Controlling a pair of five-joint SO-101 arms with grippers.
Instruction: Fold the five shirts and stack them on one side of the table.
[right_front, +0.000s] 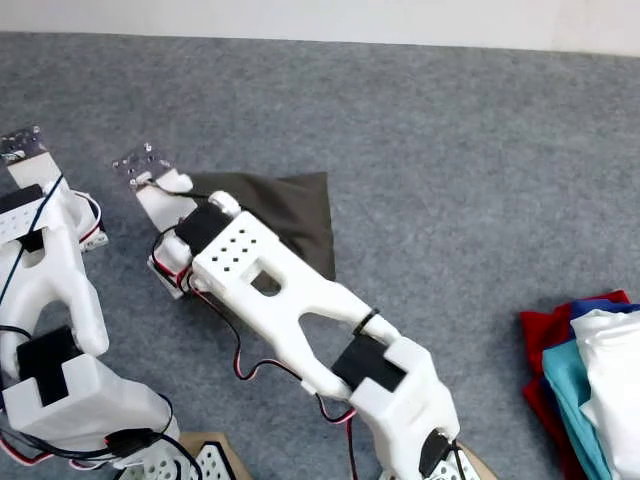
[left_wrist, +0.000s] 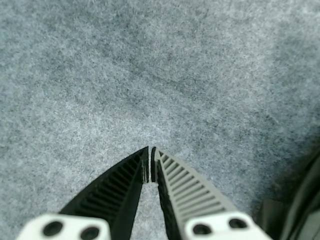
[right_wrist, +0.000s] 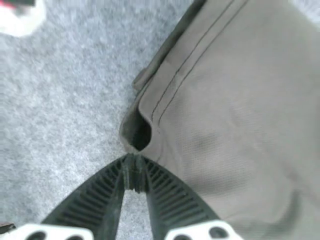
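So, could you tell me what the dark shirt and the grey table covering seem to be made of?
The dark shirt looks like a soft, matte knit, probably cotton jersey: it creases limply and shows stitched seam lines along its edge. The grey table covering looks like felt or short-pile carpet: its surface is fuzzy, mottled and without shine.

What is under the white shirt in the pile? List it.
Under the white shirt a teal shirt shows, then a blue shirt and a red shirt at the bottom. Their covered parts stay hidden.
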